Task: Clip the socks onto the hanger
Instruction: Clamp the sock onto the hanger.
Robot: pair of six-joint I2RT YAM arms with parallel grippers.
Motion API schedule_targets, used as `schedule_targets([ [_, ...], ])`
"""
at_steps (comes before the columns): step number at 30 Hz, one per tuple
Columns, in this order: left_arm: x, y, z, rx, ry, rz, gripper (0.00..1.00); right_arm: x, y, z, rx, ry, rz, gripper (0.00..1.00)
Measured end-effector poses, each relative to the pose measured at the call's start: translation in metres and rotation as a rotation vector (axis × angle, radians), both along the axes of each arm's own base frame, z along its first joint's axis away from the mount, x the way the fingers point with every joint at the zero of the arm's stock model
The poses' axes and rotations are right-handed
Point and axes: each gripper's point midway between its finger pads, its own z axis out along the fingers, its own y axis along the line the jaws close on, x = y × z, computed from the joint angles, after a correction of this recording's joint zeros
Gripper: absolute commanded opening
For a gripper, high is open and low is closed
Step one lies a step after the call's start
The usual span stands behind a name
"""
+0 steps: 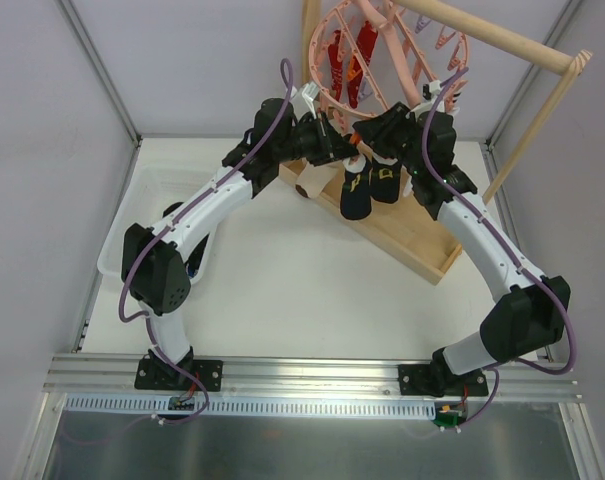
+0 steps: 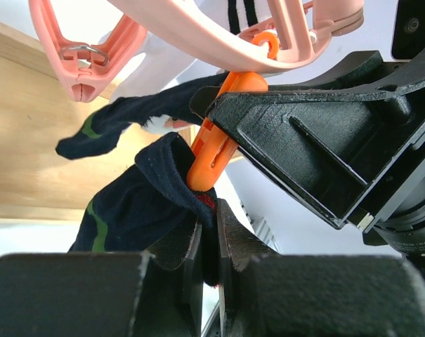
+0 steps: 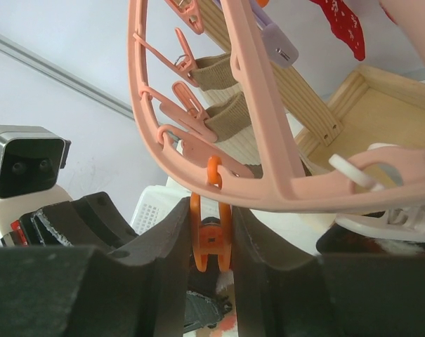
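Note:
The pink ring hanger (image 1: 382,50) hangs at the back, and its rim also shows in both wrist views. An orange clip (image 2: 216,151) dangles from the rim (image 2: 219,35). My left gripper (image 2: 211,225) is shut on the edge of a dark navy sock (image 2: 145,203) right under the clip's mouth. A second dark sock (image 2: 121,126) hangs behind it. My right gripper (image 3: 212,217) is shut on the orange clip (image 3: 212,235), squeezing its handles below the rim (image 3: 268,189). In the top view both grippers (image 1: 347,150) (image 1: 380,138) meet under the hanger, above two hanging dark socks (image 1: 357,197) (image 1: 386,183).
The pale wooden stand has a tray (image 1: 422,245) under the socks and a rod (image 1: 502,40) above. Red socks (image 1: 352,70) and brown-striped socks (image 3: 219,70) hang on the hanger. A white basket (image 1: 152,200) sits at the left, under the left arm.

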Motion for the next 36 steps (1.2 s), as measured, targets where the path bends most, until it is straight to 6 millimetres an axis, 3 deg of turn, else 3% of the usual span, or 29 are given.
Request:
schedule_targets([
  [14,0.0037,0.0059,-0.0012,-0.005,0.01,-0.008,0.0,-0.0011,0.003,0.0011,0.008,-0.011,0.019,0.01],
  [36,-0.0022,-0.0032,-0.0047,-0.022,0.038,-0.082,0.0,0.0005,0.0007,-0.0026,-0.043,-0.033,0.003,0.01],
])
